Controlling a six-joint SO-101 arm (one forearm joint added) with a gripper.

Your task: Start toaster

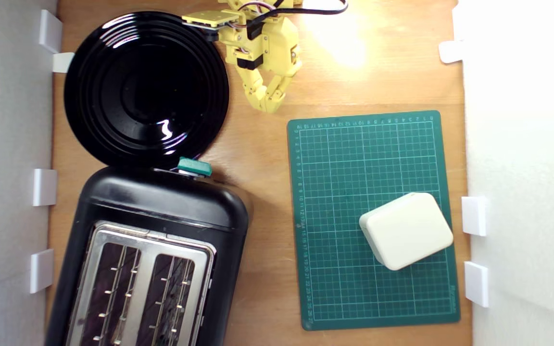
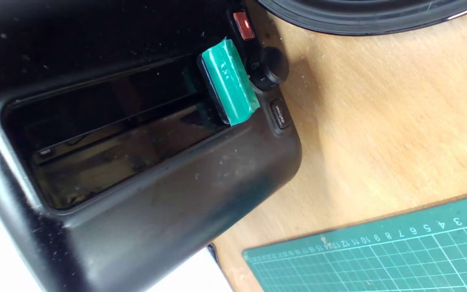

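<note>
The glossy black toaster [image 1: 161,211] stands at the exterior view's lower left, its silver top plate and two wire-guided slots facing up. Its teal-green lever [image 1: 194,166] juts from the end facing the plate. The wrist view shows that end close up: the lever [image 2: 228,87] sits at the end of its long slot nearest a round knob [image 2: 272,67], a red button [image 2: 243,25] and a small black button [image 2: 281,113]. My yellow gripper [image 1: 268,105] hangs well behind the lever, beside the plate's right edge, fingertips together, holding nothing. It is out of the wrist view.
A round black ribbed plate [image 1: 113,57] lies just behind the toaster, almost touching it. A green cutting mat [image 1: 349,158] lies at the exterior view's right with a cream rounded box [image 1: 406,229] on it. White walls with clips border both sides of the wooden table [image 1: 258,158].
</note>
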